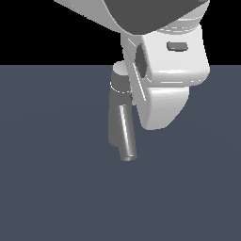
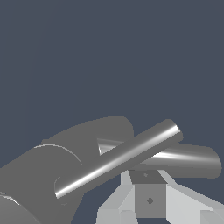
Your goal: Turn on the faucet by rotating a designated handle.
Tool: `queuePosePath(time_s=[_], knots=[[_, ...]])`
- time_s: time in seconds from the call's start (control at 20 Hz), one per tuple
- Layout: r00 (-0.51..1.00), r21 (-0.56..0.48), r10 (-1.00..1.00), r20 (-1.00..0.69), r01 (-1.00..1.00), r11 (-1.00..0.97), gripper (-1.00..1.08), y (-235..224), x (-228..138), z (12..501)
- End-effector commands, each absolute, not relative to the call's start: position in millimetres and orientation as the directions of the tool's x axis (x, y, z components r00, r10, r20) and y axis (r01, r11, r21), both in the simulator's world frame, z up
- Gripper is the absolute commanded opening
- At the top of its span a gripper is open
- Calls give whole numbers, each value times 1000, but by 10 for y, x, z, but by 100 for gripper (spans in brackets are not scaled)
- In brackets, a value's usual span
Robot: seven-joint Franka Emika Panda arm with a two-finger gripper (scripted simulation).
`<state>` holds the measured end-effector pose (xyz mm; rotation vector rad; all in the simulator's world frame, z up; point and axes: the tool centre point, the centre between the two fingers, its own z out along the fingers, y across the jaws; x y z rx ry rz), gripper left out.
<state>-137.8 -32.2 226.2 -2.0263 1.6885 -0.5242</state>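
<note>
The grey metallic faucet (image 1: 117, 113), an upright column with a round flat-topped cap, stands near the middle of the worktop (image 1: 47, 188), its thick slanted spout tube (image 1: 126, 134) reaching down toward the viewer in the exterior view. The white robot arm (image 1: 164, 70) hangs close against the faucet on the exterior view's right, hiding that side of the cap, which suggests it has been placed to reach the control there.

In the wrist view, the thin straight grey metal handle rod (image 2: 118, 159) juts sideways from the cap and crosses just above the pale hand (image 2: 148, 199). The hand sits directly beside the rod, seemingly so that a sideways sweep can swing it round the cap. Only part of the hand shows, so whether it is spread or pressed together cannot be told, nor whether it touches the rod.

The worktop is a flat, matte slate-blue surface. Behind it the room is plain black.
</note>
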Motion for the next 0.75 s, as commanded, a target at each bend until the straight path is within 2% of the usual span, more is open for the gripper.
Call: queuePosePath(time_s=[0.0,0.7], knots=[[150,-563,-989,5,-817,-126,-100,-504,-1307,2296],[126,-559,-992,3,-822,-106,-100,-946,-1015,2451]])
